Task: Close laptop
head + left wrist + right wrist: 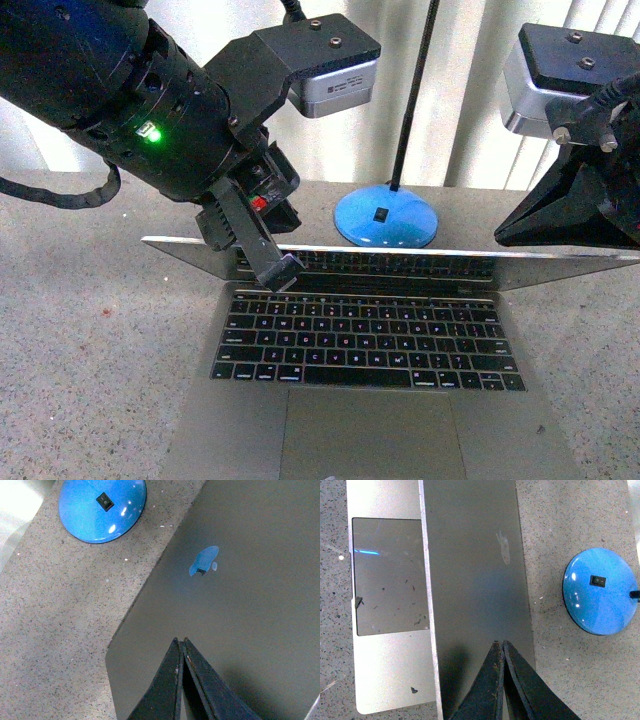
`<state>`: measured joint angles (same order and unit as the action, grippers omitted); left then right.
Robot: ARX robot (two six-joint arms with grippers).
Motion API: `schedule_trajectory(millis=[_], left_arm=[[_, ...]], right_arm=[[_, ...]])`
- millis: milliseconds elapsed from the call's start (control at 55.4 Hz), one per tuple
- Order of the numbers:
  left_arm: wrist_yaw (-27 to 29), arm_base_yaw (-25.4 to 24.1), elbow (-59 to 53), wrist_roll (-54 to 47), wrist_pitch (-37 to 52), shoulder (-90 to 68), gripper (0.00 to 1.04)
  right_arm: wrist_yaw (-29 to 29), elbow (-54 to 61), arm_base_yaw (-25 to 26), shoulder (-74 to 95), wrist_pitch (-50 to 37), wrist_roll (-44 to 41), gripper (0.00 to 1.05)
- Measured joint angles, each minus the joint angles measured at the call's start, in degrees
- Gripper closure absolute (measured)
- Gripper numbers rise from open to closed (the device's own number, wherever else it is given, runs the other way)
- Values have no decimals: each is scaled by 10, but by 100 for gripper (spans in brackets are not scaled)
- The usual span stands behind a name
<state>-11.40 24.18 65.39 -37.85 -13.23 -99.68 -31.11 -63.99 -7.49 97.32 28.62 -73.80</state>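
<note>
The grey laptop (250, 420) lies open in front of me, with black keys and a large trackpad (370, 435). Its lid (560, 268) leans forward over the keyboard, so I see mostly its top edge. My left gripper (280, 272) is shut and empty, its tip at the lid's top edge on the left. In the left wrist view the shut gripper (180, 641) is over the lid's back (250, 610), near the apple logo (204, 562). My right gripper (500, 236) is shut and empty behind the lid's right end. In the right wrist view this gripper (500, 642) is over the lid's back (475, 570), beside the trackpad (390, 575).
A blue dome lamp base (385, 218) with a black switch and thin black stem stands on the speckled table (80, 340) just behind the laptop. It also shows in the left wrist view (102, 507) and the right wrist view (600, 592). White blinds hang behind.
</note>
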Motion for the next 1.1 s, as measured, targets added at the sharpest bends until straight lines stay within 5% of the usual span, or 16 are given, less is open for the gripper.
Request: schedule_trajectory(millis=[1101], left_arm=[[-21, 8, -40, 6, 42, -37, 101]], right_arm=[[-7, 65, 15, 14, -25, -30, 102]])
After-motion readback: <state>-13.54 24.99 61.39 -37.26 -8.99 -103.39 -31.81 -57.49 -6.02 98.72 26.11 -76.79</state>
